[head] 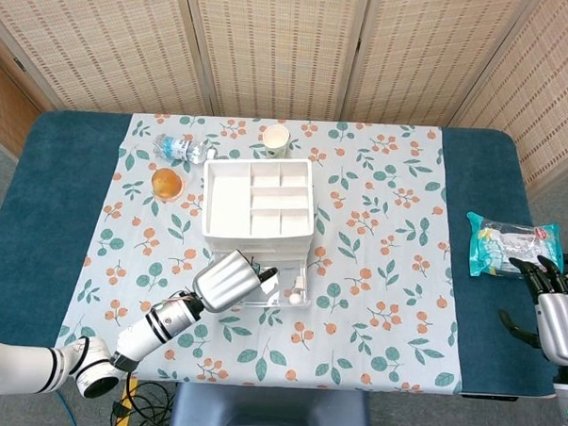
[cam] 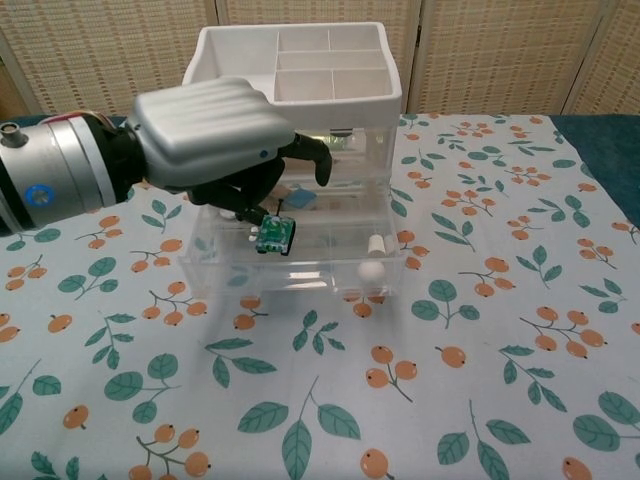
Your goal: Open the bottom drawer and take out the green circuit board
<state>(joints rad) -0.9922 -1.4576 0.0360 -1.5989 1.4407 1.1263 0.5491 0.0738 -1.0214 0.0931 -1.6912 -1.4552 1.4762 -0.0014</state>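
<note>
Over open bottom drawer (cam: pixel 300 262), our left hand (cam: pixel 215 130) hovers near green circuit board (cam: pixel 273 236): light, stiff, fragile; we'd grip edges. Right hand (head: pixel 555 314) idle, fingers apart.

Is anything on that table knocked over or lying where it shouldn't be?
One thing: the water bottle lies on its side beside the orange, to the left of the white organizer. The paper cup stands upright, and nothing looks spilled.

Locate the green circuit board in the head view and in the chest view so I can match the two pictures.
Head view: the green circuit board cannot be made out; the left hand covers that spot over the open bottom drawer.
Chest view: green circuit board left of centre, lying under the left hand.
Shared landmark: white drawer knob.
</note>
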